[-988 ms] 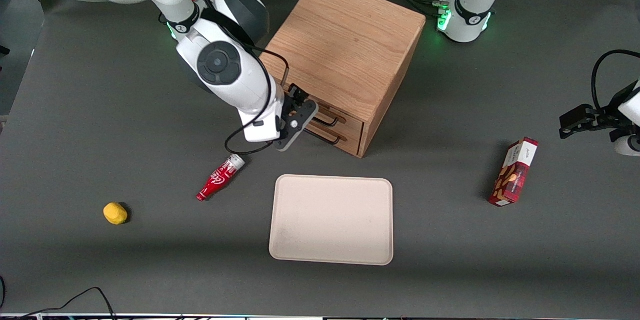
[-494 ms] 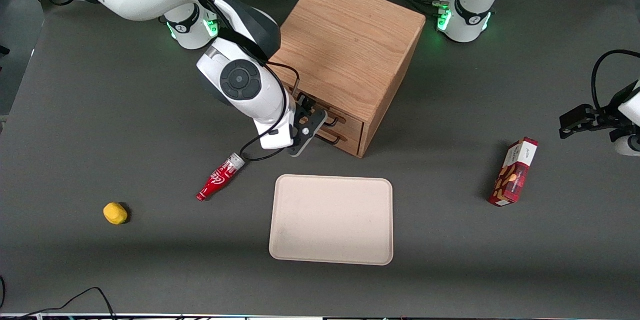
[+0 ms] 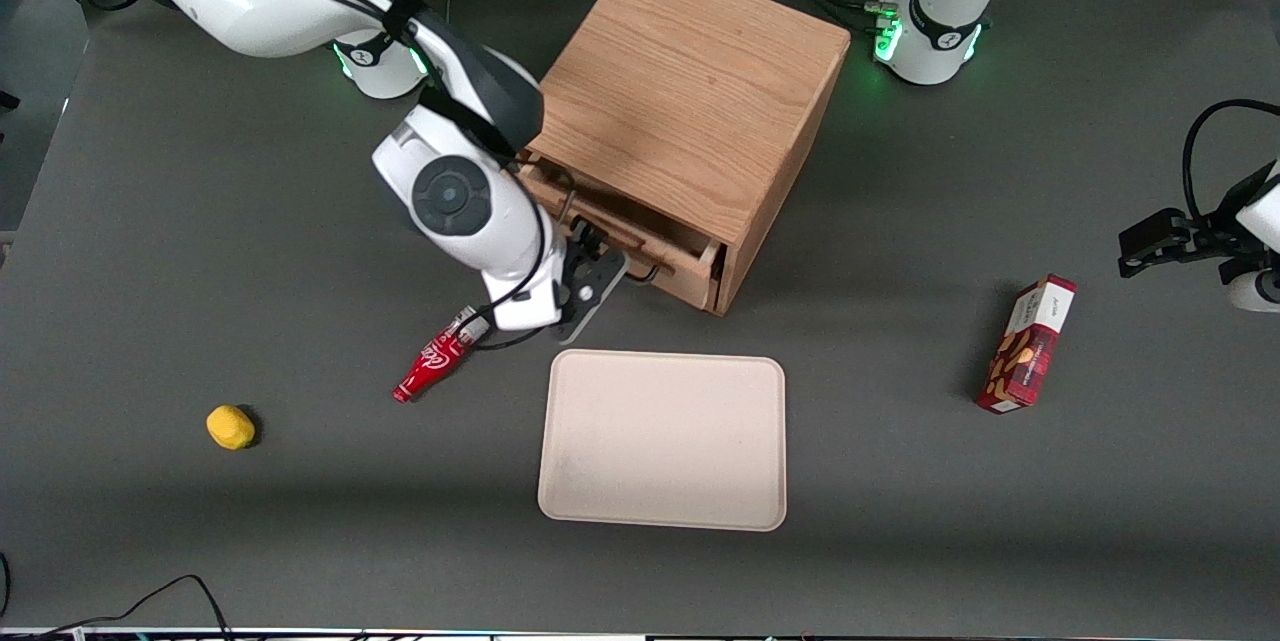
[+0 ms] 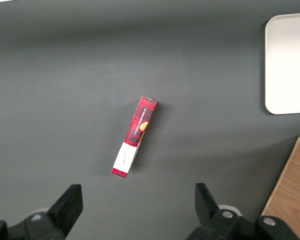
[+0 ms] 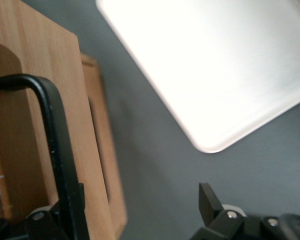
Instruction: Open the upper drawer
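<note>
The oak cabinet [image 3: 690, 81] stands at the middle of the table. Its upper drawer [image 3: 672, 253] is pulled partway out of the cabinet front. My right gripper [image 3: 592, 266] is in front of the drawer, at its thin black wire handle [image 3: 648, 273]. In the right wrist view the gripper [image 5: 140, 200] is open with its fingers wide apart. One finger sits against the black handle [image 5: 55, 145] on the light-wood drawer front [image 5: 37, 105]; the other finger [image 5: 208, 200] hangs free over the grey table. The lower drawer is mostly hidden under the upper one.
A beige tray [image 3: 662, 439] lies nearer the front camera than the cabinet, also in the right wrist view [image 5: 210, 65]. A red bottle [image 3: 435, 361] lies just below the wrist. A yellow lump [image 3: 230, 426] lies toward the working arm's end, a red box [image 3: 1027, 344] toward the parked arm's.
My gripper first moved in to the handle, then drew back from the cabinet toward the front camera. The upper drawer has slid out with it and now stands partly open.
</note>
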`<move>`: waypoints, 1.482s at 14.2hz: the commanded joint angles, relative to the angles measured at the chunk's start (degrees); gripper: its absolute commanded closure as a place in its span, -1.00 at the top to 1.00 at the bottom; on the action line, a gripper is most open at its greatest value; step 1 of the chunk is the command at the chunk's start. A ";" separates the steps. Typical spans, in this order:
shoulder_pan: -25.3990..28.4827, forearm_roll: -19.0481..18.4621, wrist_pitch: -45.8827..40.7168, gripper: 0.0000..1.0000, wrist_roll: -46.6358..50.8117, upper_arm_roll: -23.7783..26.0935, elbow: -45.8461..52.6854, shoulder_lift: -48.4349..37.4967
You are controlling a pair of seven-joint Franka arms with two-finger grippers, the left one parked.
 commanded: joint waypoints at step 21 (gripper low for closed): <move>-0.24 7.35 9.23 1.00 -7.86 -14.40 9.17 1.35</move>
